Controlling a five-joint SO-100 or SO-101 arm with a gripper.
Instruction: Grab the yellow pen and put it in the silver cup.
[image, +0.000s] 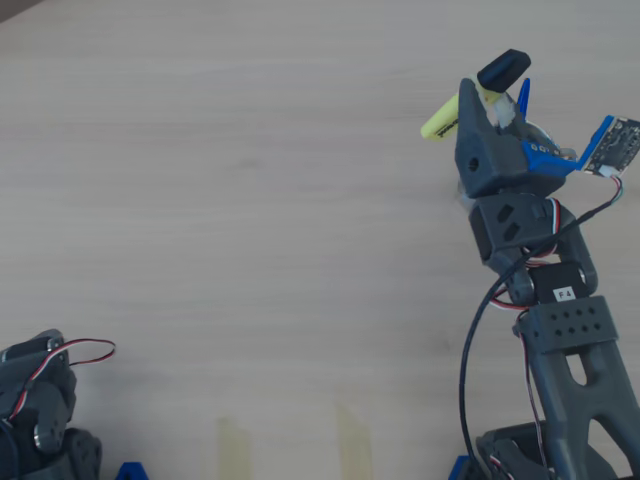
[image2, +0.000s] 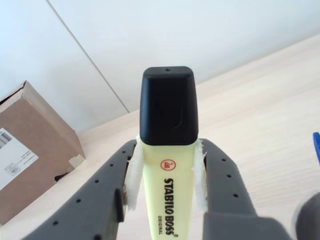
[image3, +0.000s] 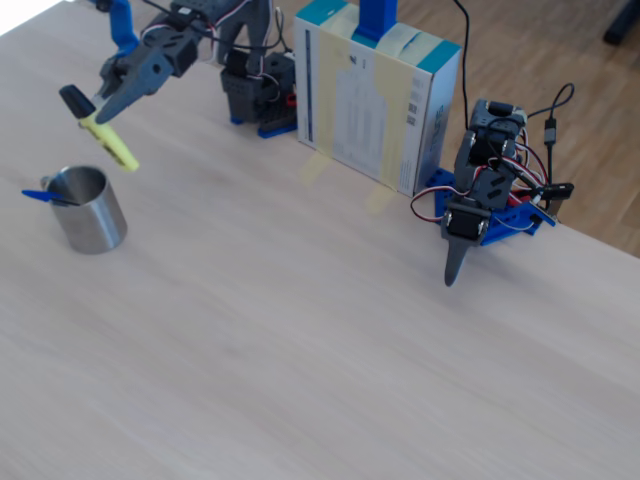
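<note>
Gripper (image3: 100, 112) clamped on the yellow pen (image3: 112, 143), jaws squeezing the barrel just below the black cap; white padding on the fingers (image2: 133, 175) pressed against both sides in the wrist view. Pen is airborne, tilted, cap end up-left and barrel end pointing down-right in the fixed view, hanging just above and a bit far-right of the silver cup (image3: 88, 208). Cup sits upright on the table (image3: 330, 330), already holding a blue pen (image3: 42, 196) that sticks out over its left rim. Overhead view hides the cup almost fully under the arm, so alignment is hard to judge there. Risks as I see them: pen is tilted, so a release now could catch the rim and bounce onto the table; blue pen takes up room inside and could deflect it; coming down too low could knock the light cup over. Second arm (image3: 480, 200) parked far right by the box (image3: 375, 100), out of the way.
</note>
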